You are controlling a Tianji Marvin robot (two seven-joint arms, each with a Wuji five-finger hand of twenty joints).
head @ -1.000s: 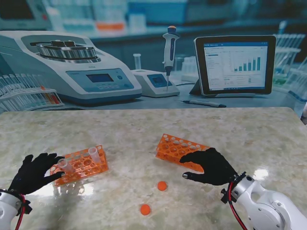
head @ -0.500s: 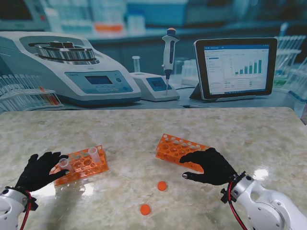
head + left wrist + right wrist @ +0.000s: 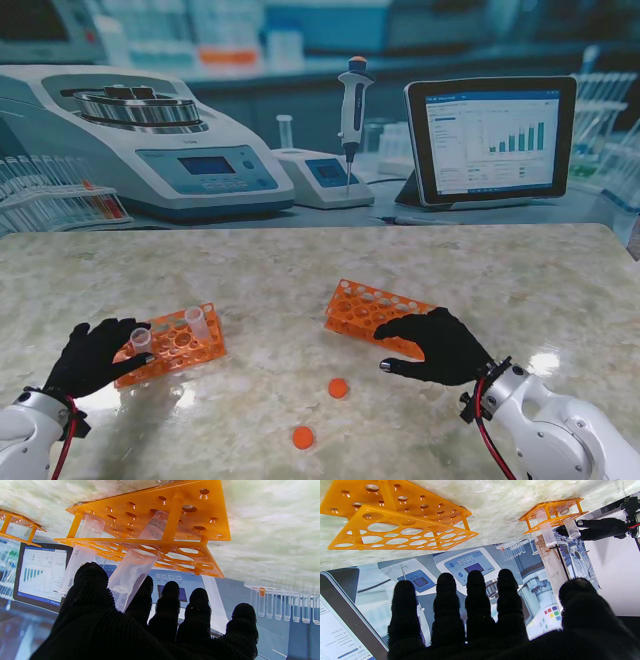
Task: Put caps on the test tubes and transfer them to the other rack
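The left orange rack [image 3: 178, 348] [image 3: 215, 530] holds two clear uncapped test tubes. My left hand [image 3: 93, 358] [image 3: 150, 620] is open around the nearer test tube [image 3: 141, 341] [image 3: 130, 577], which leans in its hole, between thumb and forefinger. The other tube [image 3: 196, 322] [image 3: 80, 557] stands in the rack's far side. The right orange rack [image 3: 372, 308] [image 3: 395, 517] holds no tubes. My right hand [image 3: 440, 347] [image 3: 480, 620] lies open at that rack's near right end, fingers spread, holding nothing. Two orange caps [image 3: 338, 387] [image 3: 302, 436] lie on the table between my hands.
Past the marble table's [image 3: 500, 270] far edge is a printed lab backdrop with a centrifuge [image 3: 150, 140], a pipette [image 3: 354, 100] and a tablet [image 3: 490, 135]. The right wrist view also catches the left rack [image 3: 555, 508] and left hand [image 3: 597, 527].
My left hand has shifted right, toward the left rack, and is still open, now around the nearer tube, which now stands less tilted. The right hand, the caps and the right rack have not moved.
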